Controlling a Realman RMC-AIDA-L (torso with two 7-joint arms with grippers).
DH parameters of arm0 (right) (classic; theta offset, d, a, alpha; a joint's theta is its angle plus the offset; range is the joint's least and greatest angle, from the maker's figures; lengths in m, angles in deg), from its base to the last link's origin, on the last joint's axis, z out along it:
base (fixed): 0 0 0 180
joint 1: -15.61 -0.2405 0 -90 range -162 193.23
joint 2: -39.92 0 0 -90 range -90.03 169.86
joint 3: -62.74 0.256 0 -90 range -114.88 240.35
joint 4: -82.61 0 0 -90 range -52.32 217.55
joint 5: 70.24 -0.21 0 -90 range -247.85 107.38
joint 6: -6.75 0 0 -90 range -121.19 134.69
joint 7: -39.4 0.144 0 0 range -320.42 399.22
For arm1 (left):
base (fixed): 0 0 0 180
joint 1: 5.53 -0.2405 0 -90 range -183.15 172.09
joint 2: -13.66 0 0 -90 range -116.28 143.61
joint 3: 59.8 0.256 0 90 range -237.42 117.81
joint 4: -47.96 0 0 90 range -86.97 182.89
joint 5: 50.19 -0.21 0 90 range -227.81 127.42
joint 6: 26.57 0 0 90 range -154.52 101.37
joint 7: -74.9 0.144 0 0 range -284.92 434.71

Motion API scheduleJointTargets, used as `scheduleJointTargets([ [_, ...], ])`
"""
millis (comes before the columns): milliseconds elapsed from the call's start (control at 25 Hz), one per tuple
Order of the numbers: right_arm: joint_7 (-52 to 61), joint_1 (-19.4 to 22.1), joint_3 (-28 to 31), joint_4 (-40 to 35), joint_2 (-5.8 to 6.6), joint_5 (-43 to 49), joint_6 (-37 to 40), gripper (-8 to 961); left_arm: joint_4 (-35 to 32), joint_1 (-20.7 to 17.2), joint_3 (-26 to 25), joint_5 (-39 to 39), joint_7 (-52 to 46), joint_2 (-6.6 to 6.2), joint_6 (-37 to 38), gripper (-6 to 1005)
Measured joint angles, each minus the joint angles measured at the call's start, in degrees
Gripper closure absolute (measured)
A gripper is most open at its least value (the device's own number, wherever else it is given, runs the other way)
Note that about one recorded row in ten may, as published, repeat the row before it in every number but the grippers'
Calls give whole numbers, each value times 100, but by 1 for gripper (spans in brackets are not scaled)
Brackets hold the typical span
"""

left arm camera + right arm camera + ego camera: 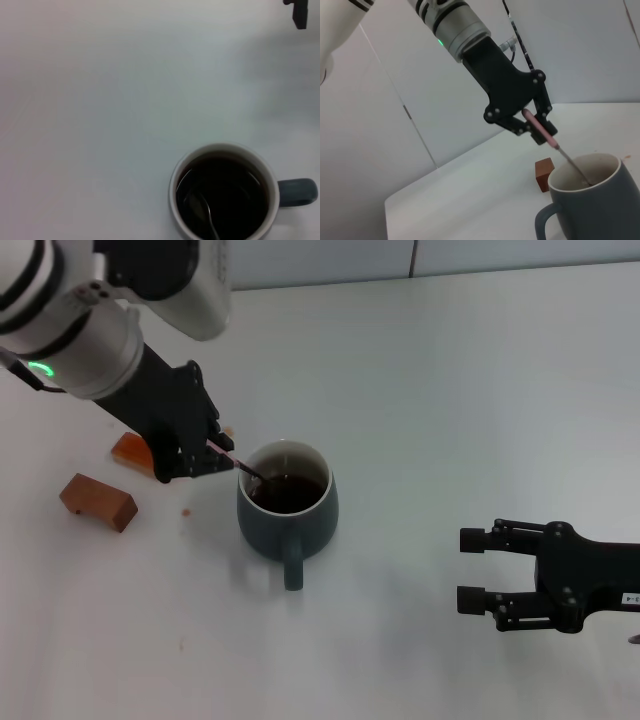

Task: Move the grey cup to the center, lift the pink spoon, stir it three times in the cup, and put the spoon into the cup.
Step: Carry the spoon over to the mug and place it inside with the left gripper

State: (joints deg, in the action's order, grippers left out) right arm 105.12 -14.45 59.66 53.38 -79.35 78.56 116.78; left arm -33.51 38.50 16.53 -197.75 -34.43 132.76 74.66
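Plain white surface (450,390) backed by a pale wall (580,45), left pincer (215,455) clamped on the pink spoon (542,131), its bowl dipped in the grey cup (288,515) just beside it, two brown blocks (97,501) behind that pincer, right pincer (478,570) open, well apart.

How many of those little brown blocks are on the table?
2. One brown block lies left of the grey cup; the other block sits just behind it, partly covered by the left tool. More could be hidden.
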Motion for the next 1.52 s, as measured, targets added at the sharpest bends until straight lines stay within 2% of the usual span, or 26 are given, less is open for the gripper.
scheduleJointTargets([
  [280,2,-8,0,-4,0,-6,-6,120,57,13,468,53,-103,1,-11,871],
  [760,17,-8,0,-8,0,-6,-9,120,-66,13,277,-173,-96,-20,15,872],
  [1200,91,-25,-120,-15,0,-39,-8,119,-213,25,541,123,-157,2,64,871],
  [1520,91,-26,-123,-11,0,-44,-8,119,-277,3,536,-253,-167,-8,211,871],
])
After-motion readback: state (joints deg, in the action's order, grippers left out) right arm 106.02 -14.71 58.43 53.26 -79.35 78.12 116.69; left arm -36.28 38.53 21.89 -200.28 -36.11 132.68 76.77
